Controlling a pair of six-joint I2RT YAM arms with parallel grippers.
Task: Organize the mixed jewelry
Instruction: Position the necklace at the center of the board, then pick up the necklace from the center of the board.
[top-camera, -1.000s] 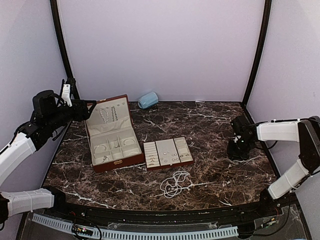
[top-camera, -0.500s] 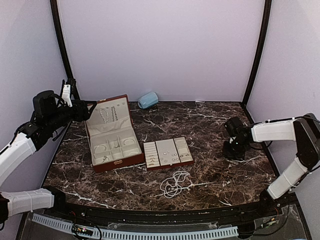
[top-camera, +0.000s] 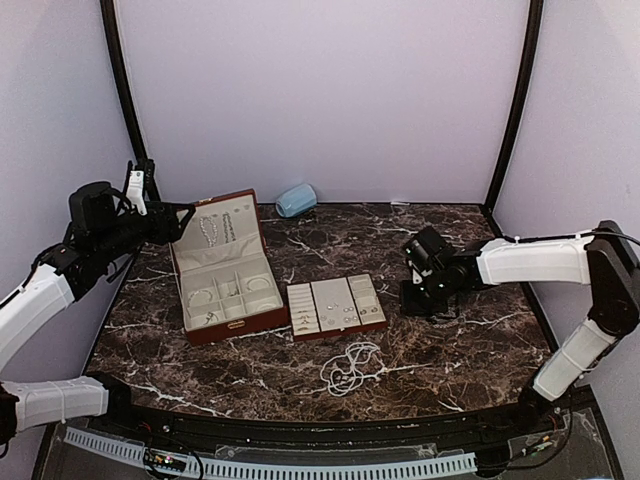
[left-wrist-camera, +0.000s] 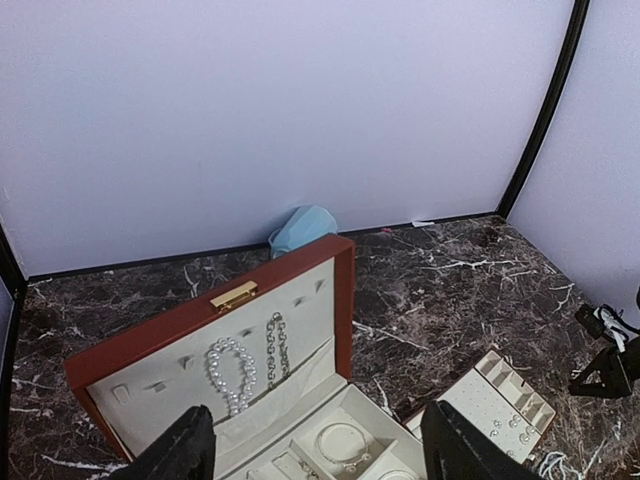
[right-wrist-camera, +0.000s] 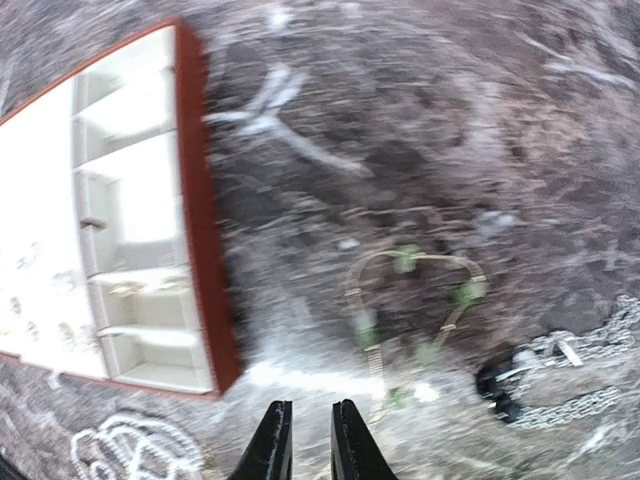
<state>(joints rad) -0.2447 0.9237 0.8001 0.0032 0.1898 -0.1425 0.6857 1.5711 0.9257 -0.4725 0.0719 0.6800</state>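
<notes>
Right hand (top-camera: 420, 296): having slid left from the counter's (top-camera: 450, 240) right edge, it is now hanging just right of the tray (top-camera: 337, 306). Its fingers (right-wrist-camera: 272, 445) are drawing close, leaving a slim gap and grasping nothing.
Left hand (left-wrist-camera: 320, 445): staying at the left of the case (top-camera: 225, 270), released wide, empty.
Bead strand (top-camera: 350, 368): lying tangled on the counter just in front of the tray, unmoved.
Case contents: pearl strands (left-wrist-camera: 232, 372) are hanging in the lid and a bangle (left-wrist-camera: 343, 445) is resting in a compartment.
Right wrist view: a thin loop with green bits (right-wrist-camera: 412, 300) and a silvery chain (right-wrist-camera: 565, 385) are lying blurred beside the tray.
</notes>
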